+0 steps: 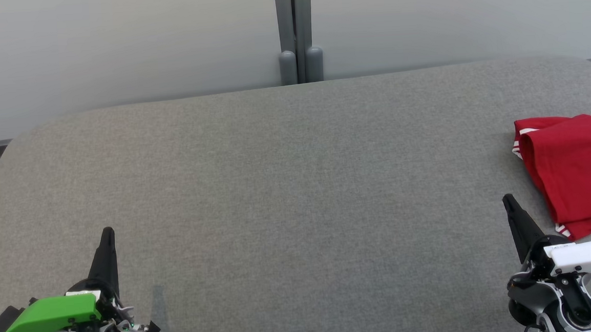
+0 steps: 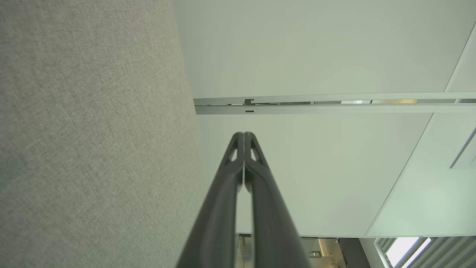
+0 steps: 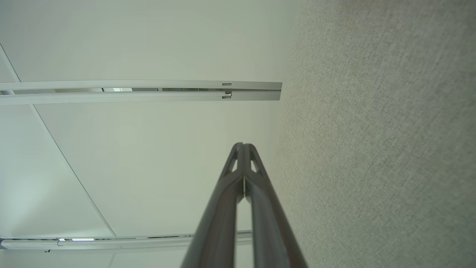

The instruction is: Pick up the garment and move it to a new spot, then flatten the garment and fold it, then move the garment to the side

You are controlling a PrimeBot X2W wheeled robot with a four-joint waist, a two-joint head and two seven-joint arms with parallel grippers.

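Pale wall panels [image 1: 113, 43] stand behind the grey fabric-covered table [image 1: 276, 187]. The red garment [image 1: 578, 169] lies folded over at its right edge. Near the front edge, the left gripper [image 1: 107, 233] and the right gripper [image 1: 507, 198] are both closed and hold nothing; the right one is near the garment.

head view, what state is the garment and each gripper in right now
red garment: folded over, lying loose at the right edge of the grey table, partly out of frame
left gripper: shut, empty, far from the garment
right gripper: shut, empty, near the garment, not gripping it
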